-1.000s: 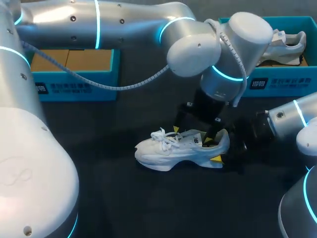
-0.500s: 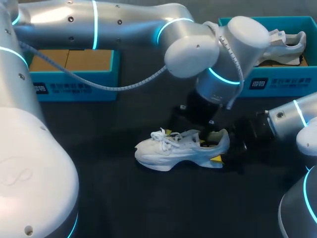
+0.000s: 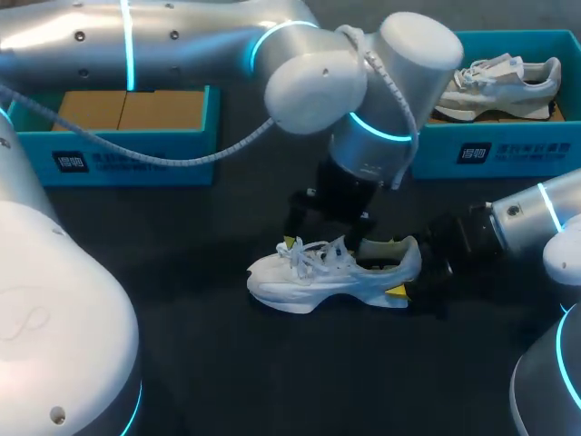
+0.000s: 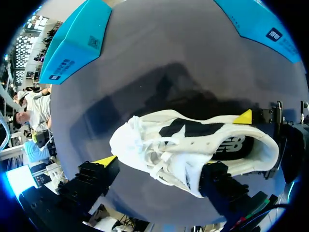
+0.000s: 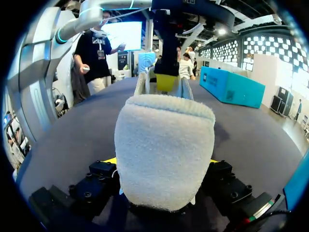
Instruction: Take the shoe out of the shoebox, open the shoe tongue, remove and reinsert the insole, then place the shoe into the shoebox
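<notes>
The right jaws clamp the heel (image 5: 164, 150) of the shoe (image 3: 318, 282) on the desk (image 3: 227, 363); the left jaws stand open astride its laces (image 4: 150, 147)

The white shoe (image 4: 141, 140) lies between the left gripper's (image 4: 159, 167) spread jaws.

Head view: high behind the robot, down onto the table (image 3: 227, 363). Left wrist: close above the white shoe (image 4: 193, 140), down between own fingers (image 4: 104, 162). Right wrist: low, heel (image 5: 164, 150) between own fingers (image 5: 94, 181), along the shoe. Shoe in all three.
</notes>
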You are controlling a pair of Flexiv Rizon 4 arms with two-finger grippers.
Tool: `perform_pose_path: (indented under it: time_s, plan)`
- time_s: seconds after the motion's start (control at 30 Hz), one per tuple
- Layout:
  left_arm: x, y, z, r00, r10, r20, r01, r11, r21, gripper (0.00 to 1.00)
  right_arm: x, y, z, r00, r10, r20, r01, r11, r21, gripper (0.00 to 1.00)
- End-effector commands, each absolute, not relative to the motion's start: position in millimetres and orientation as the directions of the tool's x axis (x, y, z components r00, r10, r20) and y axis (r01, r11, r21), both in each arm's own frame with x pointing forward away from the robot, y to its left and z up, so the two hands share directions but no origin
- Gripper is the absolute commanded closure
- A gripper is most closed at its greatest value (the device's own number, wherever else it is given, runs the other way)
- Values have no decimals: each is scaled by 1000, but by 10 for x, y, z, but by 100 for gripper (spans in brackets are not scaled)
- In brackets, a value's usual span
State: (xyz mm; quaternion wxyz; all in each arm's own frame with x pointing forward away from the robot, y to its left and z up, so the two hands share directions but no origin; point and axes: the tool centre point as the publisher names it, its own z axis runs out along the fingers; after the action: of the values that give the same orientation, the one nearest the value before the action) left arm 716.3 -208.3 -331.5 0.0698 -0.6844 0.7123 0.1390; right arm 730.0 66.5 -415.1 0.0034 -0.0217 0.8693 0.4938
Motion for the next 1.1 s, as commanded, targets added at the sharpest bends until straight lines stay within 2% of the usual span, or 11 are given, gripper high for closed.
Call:
perform_pose_path:
  time_s: [0.03,0.07,0.1,0.4,1.1]
  plan:
    - [7129,-1986,-3272,-56,-978,-199,-993,34,112,84,7321,708,-4222,-999,-35,-26,-40,515,856,100]
    - [7118,-1985,-3260,-59,-981,-187,-992,38,116,88,7321,708,-4222,-999,-35,-26,-40,515,856,100]
    - [7103,-1982,-3248,-64,-982,-177,-992,42,121,100,7321,708,-4222,-999,-35,-26,-40,515,856,100]
    - [7020,-1776,-3126,-57,-997,-55,-987,48,152,100,7321,708,-4222,-999,-35,-26,-40,515,856,100]
    - [7001,-1164,-3288,108,-993,-50,-977,-115,182,100,7321,708,-4222,-999,-35,-26,-40,515,856,100]
